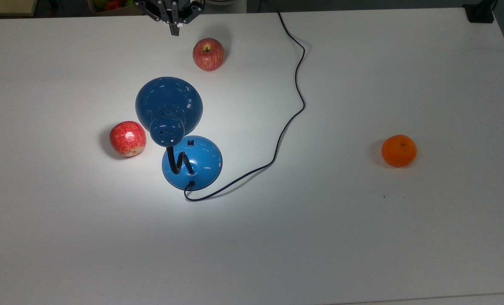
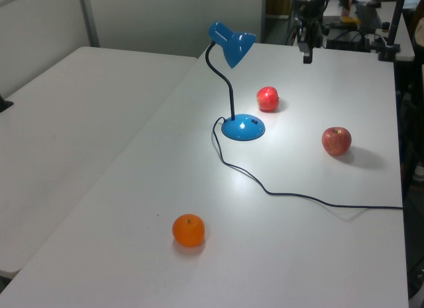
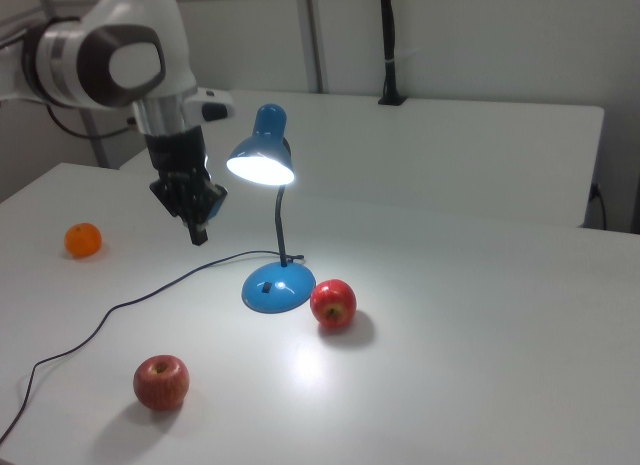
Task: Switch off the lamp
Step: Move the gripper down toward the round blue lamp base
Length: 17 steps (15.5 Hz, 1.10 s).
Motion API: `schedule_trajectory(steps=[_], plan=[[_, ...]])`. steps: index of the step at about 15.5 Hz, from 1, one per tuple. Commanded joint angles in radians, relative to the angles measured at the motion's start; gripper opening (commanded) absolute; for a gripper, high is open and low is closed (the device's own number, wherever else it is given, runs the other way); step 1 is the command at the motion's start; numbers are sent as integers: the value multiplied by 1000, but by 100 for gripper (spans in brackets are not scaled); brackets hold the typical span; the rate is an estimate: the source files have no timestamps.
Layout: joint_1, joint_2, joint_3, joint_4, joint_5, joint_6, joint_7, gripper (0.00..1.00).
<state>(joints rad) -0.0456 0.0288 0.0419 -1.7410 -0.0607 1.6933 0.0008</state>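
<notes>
The blue lamp [image 1: 169, 103] stands left of the middle of the white table, and its dome shade [image 3: 262, 150] glows and throws a bright patch on the table. Its round base [image 1: 192, 163] carries a small square switch [image 1: 190, 143] on the side toward the shade. A black gooseneck [image 2: 230, 89] joins base and shade. My gripper [image 1: 174, 29] hangs over the far table edge, above and behind the lamp, shut with nothing between its fingers. In the right view the gripper [image 3: 199, 235] is to the left of the shade, pointing down.
One red apple [image 1: 208, 54] lies just right of the gripper in the top view, and another apple [image 1: 127, 138] sits beside the lamp base. An orange [image 1: 399, 151] rests far right. The black cord [image 1: 294, 97] snakes from the base to the far edge.
</notes>
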Motion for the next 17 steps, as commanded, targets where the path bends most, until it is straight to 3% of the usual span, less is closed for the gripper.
schedule_trajectory(steps=[1, 9, 17], plan=[[0, -14, -4, -133, 16, 172, -25, 0], [0, 42, -4, -369, 16, 659, -10, 0], [7, 180, -4, -376, 16, 1006, -7, 0]])
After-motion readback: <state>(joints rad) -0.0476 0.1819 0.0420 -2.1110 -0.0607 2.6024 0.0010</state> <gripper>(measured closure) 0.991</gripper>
